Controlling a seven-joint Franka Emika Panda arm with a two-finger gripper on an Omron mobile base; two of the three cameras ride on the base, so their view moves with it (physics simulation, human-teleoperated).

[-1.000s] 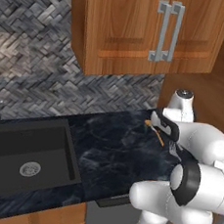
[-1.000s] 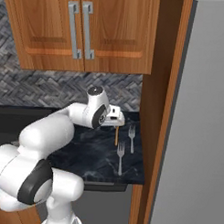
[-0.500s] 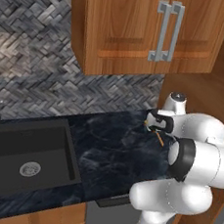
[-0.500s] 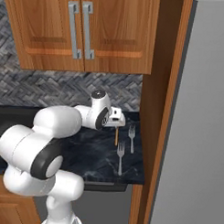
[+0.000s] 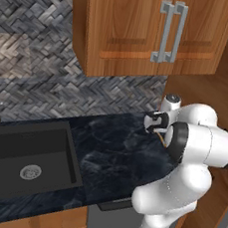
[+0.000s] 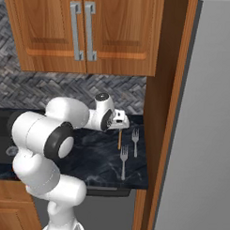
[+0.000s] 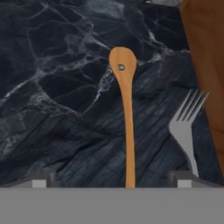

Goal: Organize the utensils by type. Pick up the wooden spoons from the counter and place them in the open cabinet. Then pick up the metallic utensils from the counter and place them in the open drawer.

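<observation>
Claw [image 7: 112, 178] is wide apart over the wooden spoon [image 7: 126, 113]; drop straight down, pinch mid-handle, and steer clear of the fork [image 7: 187, 127] imo.

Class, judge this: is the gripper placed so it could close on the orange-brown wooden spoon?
Probably yes: the open gripper hangs over the wooden spoon, nothing between; the fork lies beside.

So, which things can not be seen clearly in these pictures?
- Wooden spoon: hand view, handle end cut off at the bottom; right base view, upper part hidden by the gripper.
- Fork: hand view, handle cut off at the bottom.
- Counter: left base view, its right end with the utensils is hidden by the arm.
- Sink: left base view, cut off at the left edge.
</observation>
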